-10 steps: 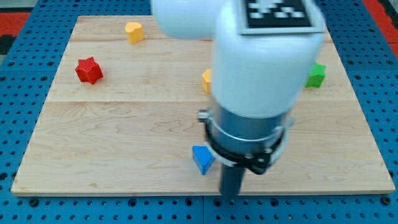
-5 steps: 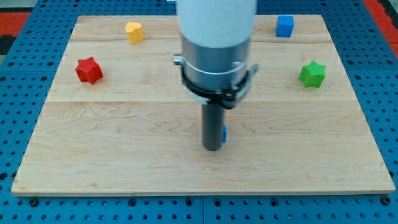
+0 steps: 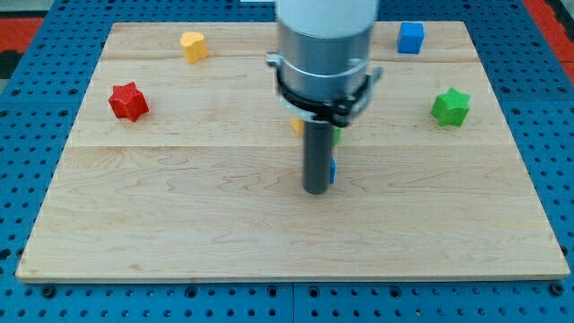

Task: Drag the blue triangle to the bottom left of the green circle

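Note:
My tip (image 3: 315, 190) rests on the board near its middle. The blue triangle (image 3: 332, 170) is almost wholly hidden behind the rod; only a thin blue edge shows at the rod's right side, touching it. A sliver of green (image 3: 336, 135) shows just above that, at the rod's upper right, under the arm's collar; it looks like the green circle, mostly hidden. An orange block (image 3: 297, 125) peeks out at the rod's upper left.
A red star (image 3: 127, 100) sits at the left, a yellow block (image 3: 193, 44) at the top left, a blue cube (image 3: 411, 37) at the top right, and a green star (image 3: 449, 107) at the right. The wooden board (image 3: 179, 224) lies on a blue pegboard.
My tip has moved from the board's bottom edge up and a little left over the last second, carrying the blue triangle up toward the middle. The other blocks have not moved.

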`<state>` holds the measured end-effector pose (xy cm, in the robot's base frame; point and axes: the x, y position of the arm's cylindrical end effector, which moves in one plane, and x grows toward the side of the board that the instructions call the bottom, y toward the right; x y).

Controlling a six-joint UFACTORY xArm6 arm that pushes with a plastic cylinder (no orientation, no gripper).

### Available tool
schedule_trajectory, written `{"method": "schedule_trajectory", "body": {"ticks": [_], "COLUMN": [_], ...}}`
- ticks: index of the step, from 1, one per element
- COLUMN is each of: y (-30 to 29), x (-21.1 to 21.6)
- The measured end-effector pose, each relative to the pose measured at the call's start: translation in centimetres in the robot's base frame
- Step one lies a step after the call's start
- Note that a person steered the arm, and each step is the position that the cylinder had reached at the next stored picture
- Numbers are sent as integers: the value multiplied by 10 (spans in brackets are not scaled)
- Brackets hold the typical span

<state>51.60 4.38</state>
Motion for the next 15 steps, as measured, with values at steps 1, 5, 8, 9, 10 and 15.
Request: {"method": "schedule_trajectory", "body": {"ticks": [1, 5, 8, 9, 10, 15], "y": [35, 26, -22, -36, -65, -40], "x": [54, -18, -23, -12, -8, -69]}}
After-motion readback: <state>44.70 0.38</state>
